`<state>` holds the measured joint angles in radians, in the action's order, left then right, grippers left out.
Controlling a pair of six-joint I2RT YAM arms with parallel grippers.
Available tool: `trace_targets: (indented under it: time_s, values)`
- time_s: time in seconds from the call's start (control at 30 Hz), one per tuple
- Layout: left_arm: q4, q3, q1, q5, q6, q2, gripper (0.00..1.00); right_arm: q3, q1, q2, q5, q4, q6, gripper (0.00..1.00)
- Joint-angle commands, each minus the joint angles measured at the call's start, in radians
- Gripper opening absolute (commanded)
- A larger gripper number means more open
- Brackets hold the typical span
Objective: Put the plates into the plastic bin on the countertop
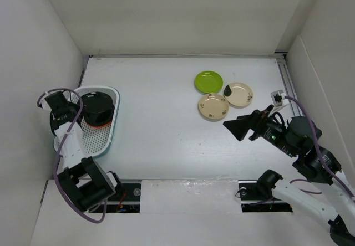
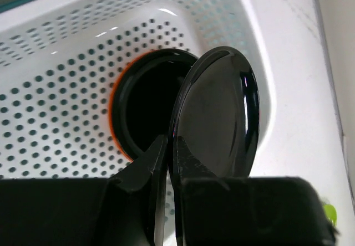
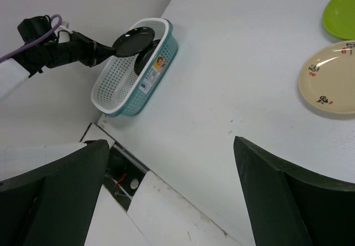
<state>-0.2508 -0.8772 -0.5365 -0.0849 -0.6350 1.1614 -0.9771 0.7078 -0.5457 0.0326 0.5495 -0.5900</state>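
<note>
My left gripper (image 2: 171, 146) is shut on the rim of a glossy black plate (image 2: 219, 113), which it holds tilted on edge over the white perforated plastic bin (image 2: 55, 91). Inside the bin, a second black plate (image 2: 147, 107) lies on an orange plate (image 2: 113, 113). From above, the held plate (image 1: 99, 106) hangs over the far half of the bin (image 1: 94, 143). A lime green plate (image 1: 208, 81) and two beige plates (image 1: 213, 106) (image 1: 239, 95) lie on the countertop (image 1: 161, 118) at the back right. My right gripper (image 1: 236, 128) stands open and empty, just in front of the beige plates.
White walls close in the left, back and right sides. A gap with cables and mounts (image 1: 133, 193) runs along the near edge between the arm bases. A purple cable (image 1: 69, 127) loops round the left arm beside the bin.
</note>
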Motion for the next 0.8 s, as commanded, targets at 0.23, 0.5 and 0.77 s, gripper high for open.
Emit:
trace_targets:
  time_s: [0.23,0.5,0.77]
  values:
    - [0.028,0.014,-0.049,-0.078,0.012,0.089,0.26,-0.02,-0.002,0.013,0.016,-0.043,0.032,1.0]
    - [-0.027,-0.036,0.015,-0.063,0.069,0.028,1.0,-0.031,-0.002,0.013,0.016,-0.034,0.042,1.0]
    - [0.06,-0.034,0.232,-0.187,0.063,-0.174,1.0,-0.031,-0.002,0.004,-0.048,-0.025,0.042,1.0]
